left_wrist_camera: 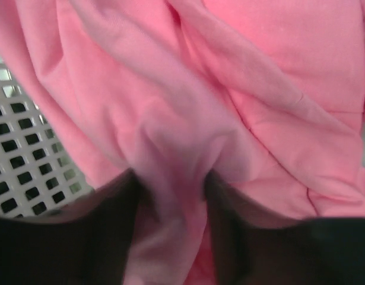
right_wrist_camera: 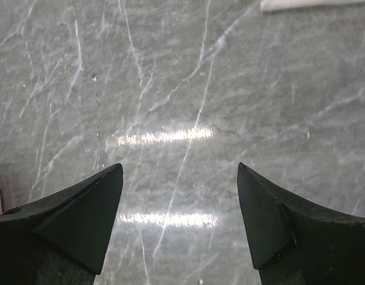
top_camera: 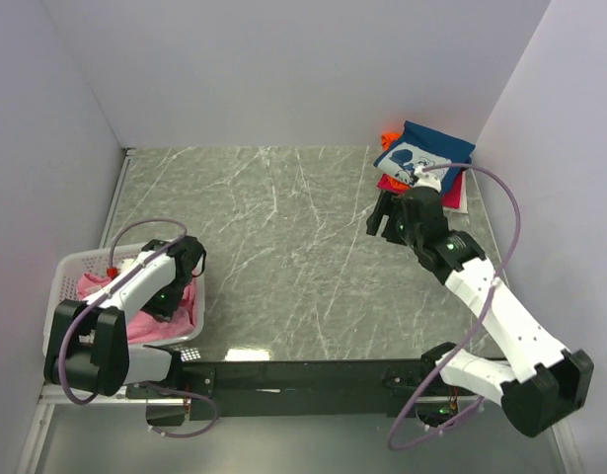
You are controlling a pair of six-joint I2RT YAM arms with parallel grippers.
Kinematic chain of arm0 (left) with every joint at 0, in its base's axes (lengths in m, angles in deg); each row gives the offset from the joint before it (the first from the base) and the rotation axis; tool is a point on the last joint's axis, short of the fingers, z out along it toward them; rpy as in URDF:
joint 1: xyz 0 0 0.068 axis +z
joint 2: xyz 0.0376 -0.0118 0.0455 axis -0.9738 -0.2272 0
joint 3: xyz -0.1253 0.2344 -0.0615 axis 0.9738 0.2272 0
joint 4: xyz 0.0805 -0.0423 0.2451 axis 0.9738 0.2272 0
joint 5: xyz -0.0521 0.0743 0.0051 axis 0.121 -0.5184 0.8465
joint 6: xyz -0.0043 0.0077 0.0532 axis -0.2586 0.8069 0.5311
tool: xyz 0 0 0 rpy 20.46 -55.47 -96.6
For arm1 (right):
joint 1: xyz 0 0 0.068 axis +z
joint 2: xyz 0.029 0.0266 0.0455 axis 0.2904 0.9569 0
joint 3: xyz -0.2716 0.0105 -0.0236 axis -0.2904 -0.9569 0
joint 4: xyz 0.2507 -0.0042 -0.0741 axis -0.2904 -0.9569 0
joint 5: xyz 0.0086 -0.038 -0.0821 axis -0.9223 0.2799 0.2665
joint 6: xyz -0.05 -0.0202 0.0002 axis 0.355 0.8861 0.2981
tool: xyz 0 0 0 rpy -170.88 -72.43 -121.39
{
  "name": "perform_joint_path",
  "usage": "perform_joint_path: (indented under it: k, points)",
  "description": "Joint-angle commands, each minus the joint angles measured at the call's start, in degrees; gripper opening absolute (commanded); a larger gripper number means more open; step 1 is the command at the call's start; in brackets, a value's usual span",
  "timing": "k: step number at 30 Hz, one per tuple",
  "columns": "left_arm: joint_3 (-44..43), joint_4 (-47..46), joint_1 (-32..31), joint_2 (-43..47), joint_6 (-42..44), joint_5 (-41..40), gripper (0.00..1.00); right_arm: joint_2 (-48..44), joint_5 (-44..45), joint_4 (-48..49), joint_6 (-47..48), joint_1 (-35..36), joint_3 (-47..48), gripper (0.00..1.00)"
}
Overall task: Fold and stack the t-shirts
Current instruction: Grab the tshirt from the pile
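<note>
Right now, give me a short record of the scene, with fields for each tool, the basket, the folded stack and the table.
left tool: down in the white basket, closing on a fold of the pink t-shirt
right tool: open, holding nothing, over bare table
basket: near left side, holds the crumpled pink t-shirt
stack: folded shirts at the far right corner, dark blue printed one on top
table: grey marble

No legible text, label or number; white print (top_camera: 414, 158) on navy t-shirt (top_camera: 443, 143) unreadable
</note>
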Motion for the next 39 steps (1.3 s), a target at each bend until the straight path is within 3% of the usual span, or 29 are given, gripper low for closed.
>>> perform_joint_path:
  k: [1,3,4,10,16,22,30,34,39]
  points:
    - [-2.4,-1.7,0.2,-0.2,0.0,-0.8,0.2,4.5,1.3,4.1,2.6,0.4,6.3,0.83]
    - [-3.5,-1.4,0.3,-0.7,-0.1,-1.9,0.1,6.4,0.6,3.6,2.6,0.4,9.0,0.83]
    - [-4.1,-0.5,0.3,-0.9,0.0,-2.7,0.0,8.0,-0.1,3.2,2.6,0.3,9.6,0.83]
    - [-12.3,0.0,0.3,0.1,10.1,-5.2,0.0,8.7,-3.6,3.1,2.1,0.3,10.0,0.8]
    - [-24.5,-0.8,0.3,7.8,22.9,-4.9,0.0,4.1,-6.0,4.3,1.3,0.3,6.3,0.72]
    - [-39.2,-5.2,0.3,12.2,37.7,0.4,0.0,0.8,-6.9,3.2,-0.6,0.3,3.8,0.62]
    - [-52.8,-21.6,0.3,12.1,49.8,21.9,0.0,-4.2,-4.7,1.5,-1.5,0.3,2.0,0.62]
    - [-56.7,-32.8,0.1,9.2,46.9,39.2,0.0,-7.5,-2.0,0.5,-0.7,0.3,-0.2,0.62]
    - [-60.2,-47.9,-1.1,6.3,38.1,50.3,0.0,-9.6,1.4,-0.3,-0.8,0.3,-1.6,0.62]
